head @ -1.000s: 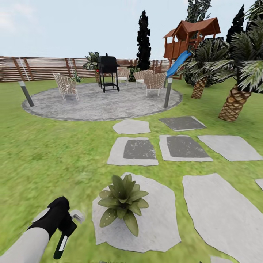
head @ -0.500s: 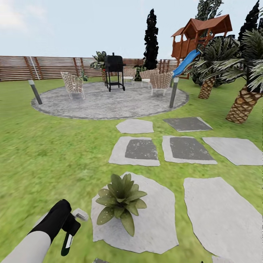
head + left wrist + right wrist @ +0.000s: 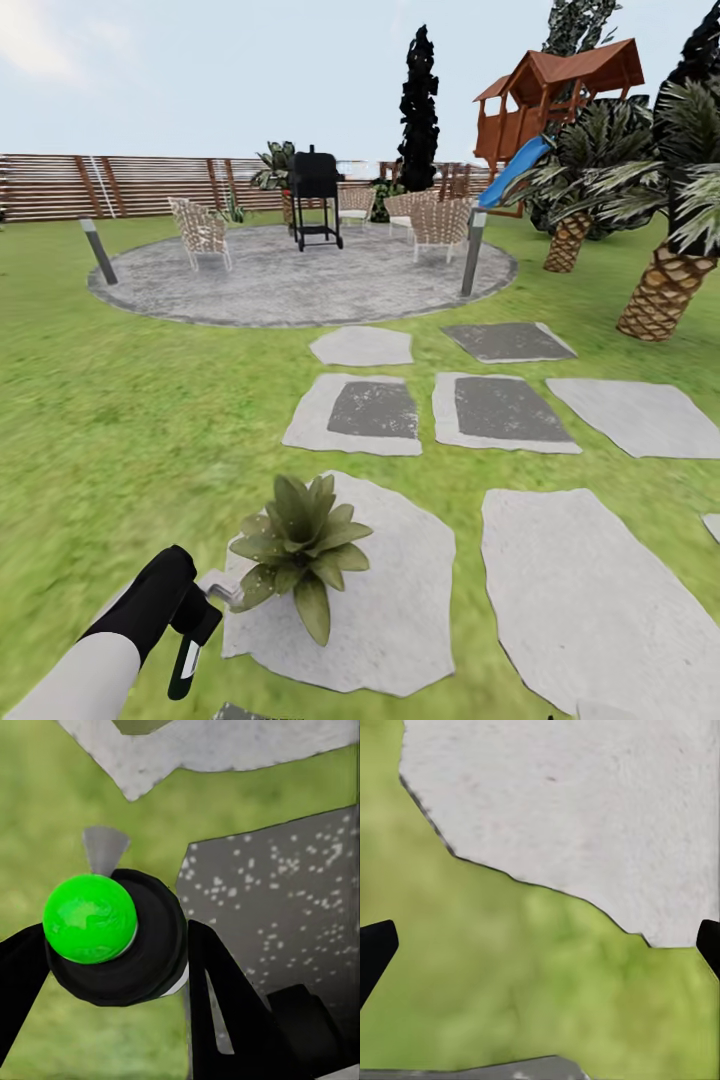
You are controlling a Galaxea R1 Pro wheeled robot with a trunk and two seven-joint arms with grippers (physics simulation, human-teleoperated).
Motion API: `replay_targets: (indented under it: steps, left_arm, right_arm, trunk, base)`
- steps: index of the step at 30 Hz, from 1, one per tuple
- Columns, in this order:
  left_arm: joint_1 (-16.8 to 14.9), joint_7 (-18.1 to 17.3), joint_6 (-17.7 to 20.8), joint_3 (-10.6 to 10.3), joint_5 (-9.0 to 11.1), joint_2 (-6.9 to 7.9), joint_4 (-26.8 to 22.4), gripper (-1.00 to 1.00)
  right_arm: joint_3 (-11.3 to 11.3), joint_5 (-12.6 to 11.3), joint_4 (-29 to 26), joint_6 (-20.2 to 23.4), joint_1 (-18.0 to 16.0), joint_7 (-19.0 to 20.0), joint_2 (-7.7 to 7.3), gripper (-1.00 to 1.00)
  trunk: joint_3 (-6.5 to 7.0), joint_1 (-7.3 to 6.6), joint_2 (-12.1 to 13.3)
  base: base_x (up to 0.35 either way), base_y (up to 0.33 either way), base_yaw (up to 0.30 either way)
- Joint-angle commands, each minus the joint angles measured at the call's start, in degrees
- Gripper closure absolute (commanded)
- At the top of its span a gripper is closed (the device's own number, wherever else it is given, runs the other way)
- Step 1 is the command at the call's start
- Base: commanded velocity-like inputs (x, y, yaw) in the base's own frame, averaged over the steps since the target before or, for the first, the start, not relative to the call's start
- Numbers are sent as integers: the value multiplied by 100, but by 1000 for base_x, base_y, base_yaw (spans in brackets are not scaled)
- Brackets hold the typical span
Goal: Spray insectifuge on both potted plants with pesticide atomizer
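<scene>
Nearest, the left tool [image 3: 190, 625] was clamped on the pesticide atomizer [image 3: 112, 937], its nozzle aimed at the potted plant [image 3: 297, 548] on a stone paver [image 3: 400, 600], apparently to spray it. The right tool [image 3: 540, 945] stood apart over grass. Beyond lay the round patio [image 3: 300, 285], grill [image 3: 315, 195] and fence [image 3: 130, 185]. No lettering was readable.

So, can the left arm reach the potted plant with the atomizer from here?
Probably yes. The left tool, shut on the atomizer, is just beside the potted plant on its paver; the nozzle is close to the leaves and nothing stands between them.
</scene>
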Motion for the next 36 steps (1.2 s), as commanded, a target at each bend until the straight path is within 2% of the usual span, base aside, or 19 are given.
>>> replay_targets:
  steps: [1, 15, 26, 36]
  left_arm:
    - [-4, -61, 14, 26, -60, -6, -8, 100]
    - [-4, -61, 18, 36, -60, -26, -8, 100]
    - [-4, -61, 22, 36, -60, -26, -10, 100]
    - [-4, -61, 22, 36, -60, -26, -19, 100]
  right_arm:
    - [-44, 60, 12, -25, -6, -18, 0, -100]
    - [-44, 60, 14, -25, -6, -18, 10, -100]
    - [-44, 60, 13, -25, -6, -18, 10, -100]
    - [-44, 60, 19, -25, -7, -18, 15, -100]
  trunk:
    - [-5, -1, -2]
    - [-5, -1, -2]
    - [-5, -1, -2]
    - [-5, -1, -2]
  base:
    - [0, -275, 250]
    - [0, -275, 269]
    - [0, -275, 40]
    - [0, -275, 249]
